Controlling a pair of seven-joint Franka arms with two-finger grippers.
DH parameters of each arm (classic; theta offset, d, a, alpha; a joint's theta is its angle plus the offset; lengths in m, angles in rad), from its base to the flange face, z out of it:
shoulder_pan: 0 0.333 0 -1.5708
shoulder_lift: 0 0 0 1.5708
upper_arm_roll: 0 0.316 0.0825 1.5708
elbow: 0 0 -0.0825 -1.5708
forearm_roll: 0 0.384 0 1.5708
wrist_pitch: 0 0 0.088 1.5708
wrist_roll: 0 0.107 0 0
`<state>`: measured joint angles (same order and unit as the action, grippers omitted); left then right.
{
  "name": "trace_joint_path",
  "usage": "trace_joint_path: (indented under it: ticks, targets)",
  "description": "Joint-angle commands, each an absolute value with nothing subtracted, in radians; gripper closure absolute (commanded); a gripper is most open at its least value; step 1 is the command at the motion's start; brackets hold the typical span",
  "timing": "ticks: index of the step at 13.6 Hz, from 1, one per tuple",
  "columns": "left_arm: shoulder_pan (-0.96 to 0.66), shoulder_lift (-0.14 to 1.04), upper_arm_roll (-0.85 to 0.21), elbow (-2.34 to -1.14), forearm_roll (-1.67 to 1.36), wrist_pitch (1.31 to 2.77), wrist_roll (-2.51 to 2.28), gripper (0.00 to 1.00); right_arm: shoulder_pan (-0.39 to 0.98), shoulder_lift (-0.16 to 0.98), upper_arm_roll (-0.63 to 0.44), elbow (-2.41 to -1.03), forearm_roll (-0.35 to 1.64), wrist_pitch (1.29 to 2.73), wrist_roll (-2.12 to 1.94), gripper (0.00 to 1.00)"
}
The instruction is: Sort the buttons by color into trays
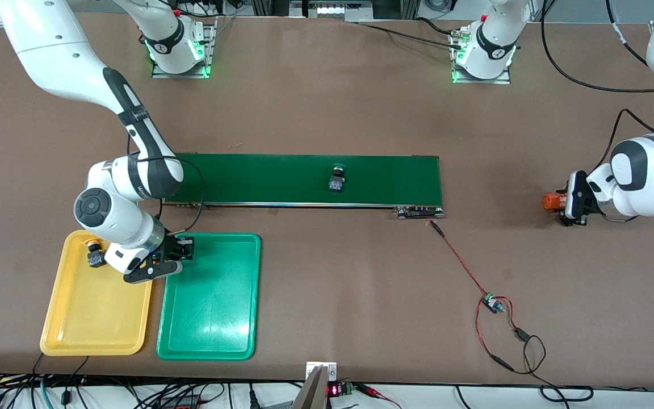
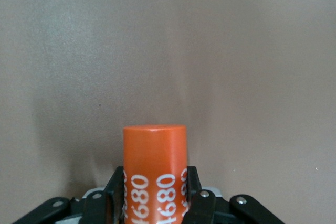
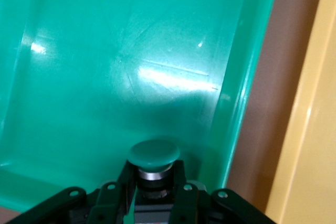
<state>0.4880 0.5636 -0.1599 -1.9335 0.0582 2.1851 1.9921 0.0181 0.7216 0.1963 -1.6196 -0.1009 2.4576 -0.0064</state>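
Observation:
My right gripper (image 1: 185, 250) is over the green tray's (image 1: 213, 318) corner nearest the conveyor, shut on a green button (image 3: 155, 153). In the right wrist view the gripper (image 3: 154, 179) holds the button's body, cap outward, low over the green tray (image 3: 131, 51). A yellow button (image 1: 95, 253) lies in the yellow tray (image 1: 94, 318), partly hidden by the right arm. Another green button (image 1: 336, 179) lies on the dark-green conveyor belt (image 1: 259, 179). A second yellow button is not in view. My left gripper (image 1: 564, 204) is shut on an orange cylinder (image 2: 155, 150) at the left arm's end of the table.
The two trays lie side by side, nearer the front camera than the belt, with a strip of table between them; the yellow tray's rim (image 3: 315, 129) also shows in the right wrist view. A red and black wire with a small board (image 1: 491, 304) runs from the belt's end toward the front camera.

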Motion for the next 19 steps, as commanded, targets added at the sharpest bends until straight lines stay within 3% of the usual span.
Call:
trace_joint_path:
  ticks: [1, 2, 3, 4, 6, 11, 19]
  targets:
    - [0.502, 0.529, -0.173, -1.967, 0.029, 2.194, 2.049, 0.99, 0.029, 0.741, 0.201, -1.586, -0.098, 2.474, -0.018, 0.91]
    - [0.502, 0.511, -0.173, -1.967, 0.02, 2.189, 2.048, 1.0, 0.031, 0.742, 0.201, -1.588, -0.098, 2.476, -0.017, 0.9]
    - [0.491, 0.467, -0.198, -1.964, -0.027, 2.133, 2.046, 1.0, 0.032, 0.742, 0.201, -1.588, -0.097, 2.476, -0.012, 0.47]
    - [0.48, 0.437, -0.216, -1.959, -0.053, 2.09, 2.034, 1.0, 0.034, 0.742, 0.201, -1.588, -0.098, 2.476, -0.012, 0.41]
    - [0.431, 0.385, -0.229, -1.959, -0.089, 2.04, 1.968, 1.0, 0.034, 0.741, 0.199, -1.589, -0.097, 2.476, -0.015, 0.17]
    - [0.278, 0.333, -0.319, -1.967, -0.098, 1.942, 1.778, 1.0, 0.037, 0.692, 0.193, -1.601, -0.086, 2.433, -0.014, 0.14]
    - [0.045, 0.344, -0.344, -1.962, -0.268, 1.997, 1.476, 1.0, 0.037, 0.46, 0.195, -1.598, -0.011, 1.99, 0.127, 0.15]
